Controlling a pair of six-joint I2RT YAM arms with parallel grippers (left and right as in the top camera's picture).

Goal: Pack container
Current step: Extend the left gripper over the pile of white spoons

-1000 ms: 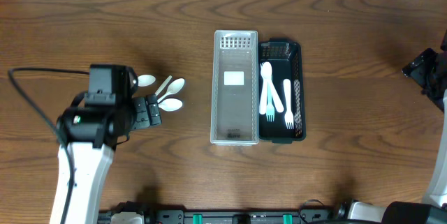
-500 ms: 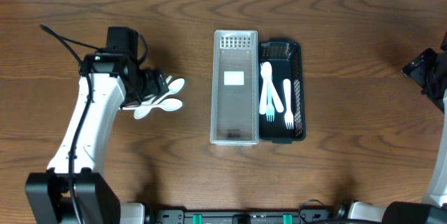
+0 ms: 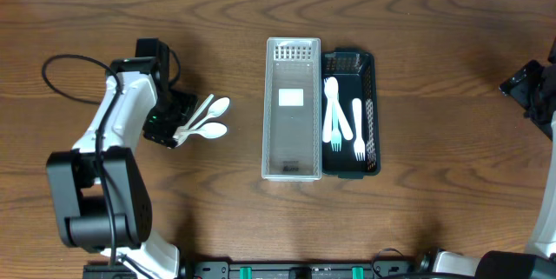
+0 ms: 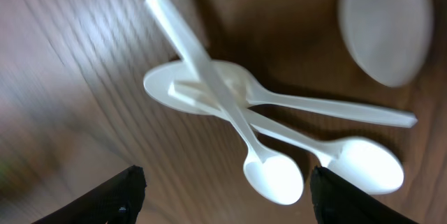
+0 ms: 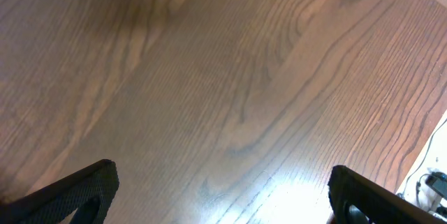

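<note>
The left wrist view is smeared in parts. The left end effector point(image 4: 227, 199) shows only two dark fingers point(image 4: 119, 196), cut off by the bottom edge. A pale oval point(image 4: 385, 25), clipped at the top, is too blurred to identify. Overhead, that end effector partly covers the spoons point(image 3: 208, 118), and the right arm point(image 3: 532, 92) runs off the right edge. Only corners of the right end effector point(image 5: 220, 196) show.

The overhead camera looks straight down on the whole table point(image 3: 434, 36). The left wrist camera hangs close over the spoons point(image 4: 209, 91), which the overhead also shows; the right wrist camera faces only bare tabletop wood.
</note>
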